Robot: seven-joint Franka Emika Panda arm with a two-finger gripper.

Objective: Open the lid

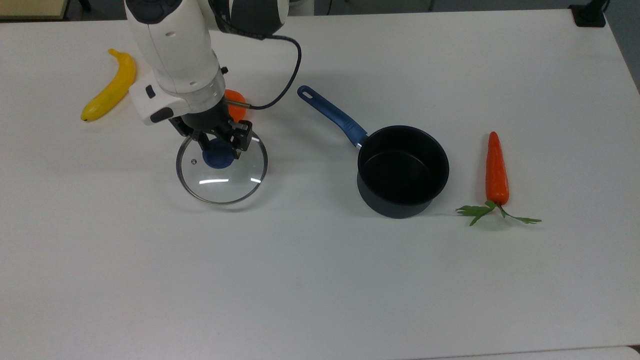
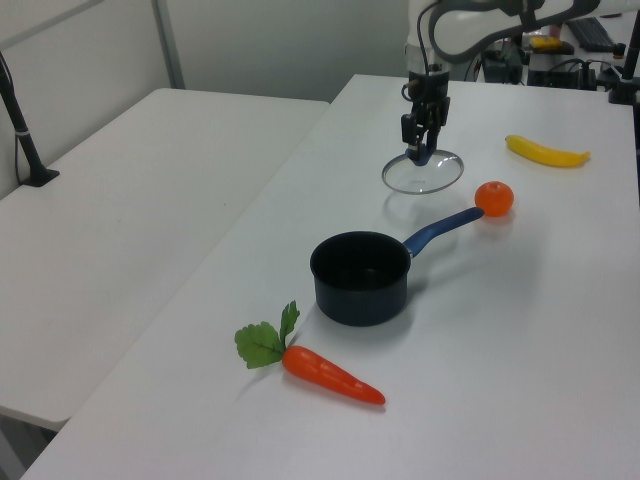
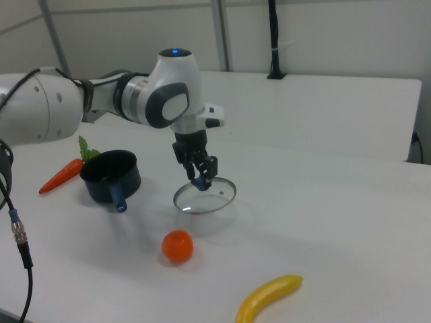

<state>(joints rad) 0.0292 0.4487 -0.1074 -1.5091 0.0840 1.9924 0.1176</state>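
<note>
- Left view, nearest: an orange carrot with green leaves (image 2: 330, 373), then the dark saucepan with a blue handle (image 2: 361, 277), standing uncovered.
- Beyond it, the round clear glass lid with a blue knob (image 1: 221, 167) hangs above the white table (image 1: 320, 280), well apart from the saucepan.
- The black two-finger gripper (image 1: 218, 145) is clamped on the knob.
- Judged step: setting down; next, lower level, then release.

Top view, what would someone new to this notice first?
The white arm's tool is shut on the blue knob of the glass lid, holding it in the top view's left half, near the orange. The dark saucepan stands uncovered to the right, with a carrot beyond it.
</note>
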